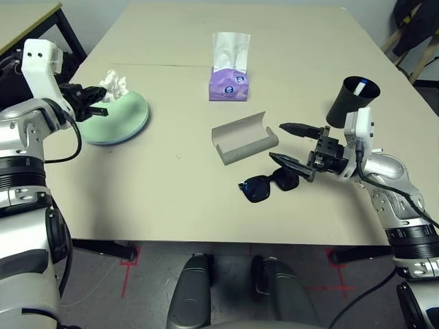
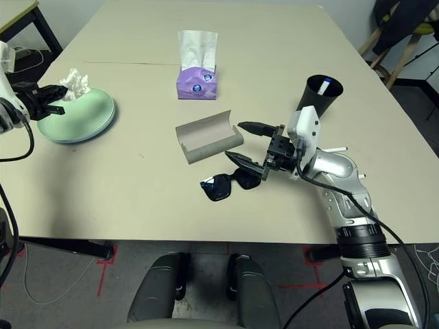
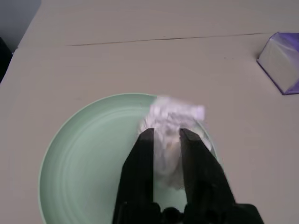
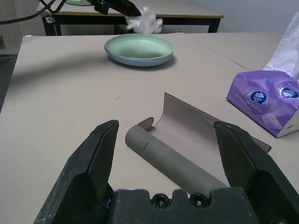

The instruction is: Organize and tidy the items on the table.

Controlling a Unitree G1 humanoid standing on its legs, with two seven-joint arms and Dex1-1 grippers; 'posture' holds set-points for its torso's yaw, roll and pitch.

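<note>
Pale beige tabletop [image 1: 171, 199], half-tidied: green plate [image 1: 120, 122] stacked, black sunglasses [image 1: 256, 188] uncased; left hand [image 3: 167, 132] nearly closed at crumpled white tissue [image 3: 170, 116], right hand [image 4: 168, 123] open, empty.

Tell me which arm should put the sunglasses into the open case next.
The right, I'd say: its open pincer is right beside the sunglasses and grey case, while the left pincer is over the plates with the tissue wad.
</note>
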